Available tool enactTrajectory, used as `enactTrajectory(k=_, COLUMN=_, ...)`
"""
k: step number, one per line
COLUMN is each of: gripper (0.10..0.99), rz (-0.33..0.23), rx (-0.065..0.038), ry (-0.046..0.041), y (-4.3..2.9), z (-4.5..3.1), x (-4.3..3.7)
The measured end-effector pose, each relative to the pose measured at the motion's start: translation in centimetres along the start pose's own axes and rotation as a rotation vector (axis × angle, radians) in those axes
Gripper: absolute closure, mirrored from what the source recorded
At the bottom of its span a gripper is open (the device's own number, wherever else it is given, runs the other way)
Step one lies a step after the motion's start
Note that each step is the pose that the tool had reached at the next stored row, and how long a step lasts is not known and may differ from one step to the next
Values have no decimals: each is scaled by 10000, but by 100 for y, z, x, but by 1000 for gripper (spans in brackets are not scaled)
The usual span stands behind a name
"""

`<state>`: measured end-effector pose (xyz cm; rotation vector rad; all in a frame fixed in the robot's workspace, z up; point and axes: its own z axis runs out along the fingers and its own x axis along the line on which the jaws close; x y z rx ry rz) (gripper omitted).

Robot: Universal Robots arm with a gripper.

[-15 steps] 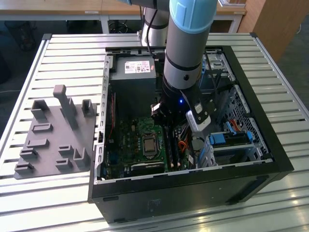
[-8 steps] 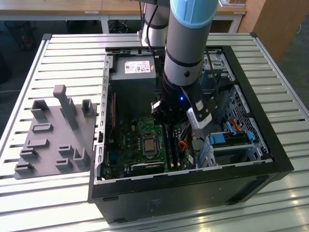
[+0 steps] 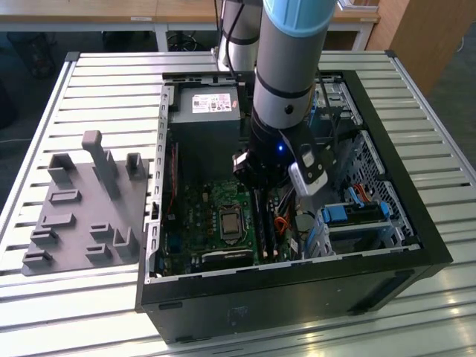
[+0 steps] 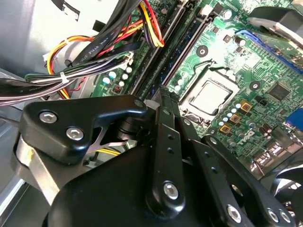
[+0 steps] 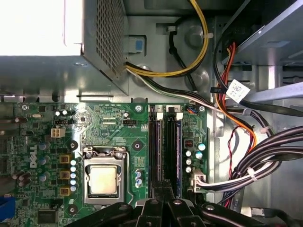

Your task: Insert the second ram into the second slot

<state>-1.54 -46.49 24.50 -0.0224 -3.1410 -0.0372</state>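
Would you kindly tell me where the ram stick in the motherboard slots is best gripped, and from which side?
Pinch the ram stick across its thin faces at mid-length, coming from straight above: it stands on edge, leaving just its long top edge free.

One open computer case (image 3: 375, 286) lies on one slatted metal table (image 3: 104, 74), holding one green motherboard (image 5: 109, 137) with one CPU socket (image 5: 103, 179). One power supply (image 3: 204, 108) sits inside. There appear to be four memory slots (image 5: 165, 151), though the arm's linkage hides their ends. One grey fixture plate (image 3: 82, 204) lies beside the case.
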Motion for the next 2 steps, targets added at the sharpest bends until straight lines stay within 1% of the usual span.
enactTrajectory(k=2, gripper=980, rz=-1, rx=0, ry=0, y=0, z=-10, x=0)
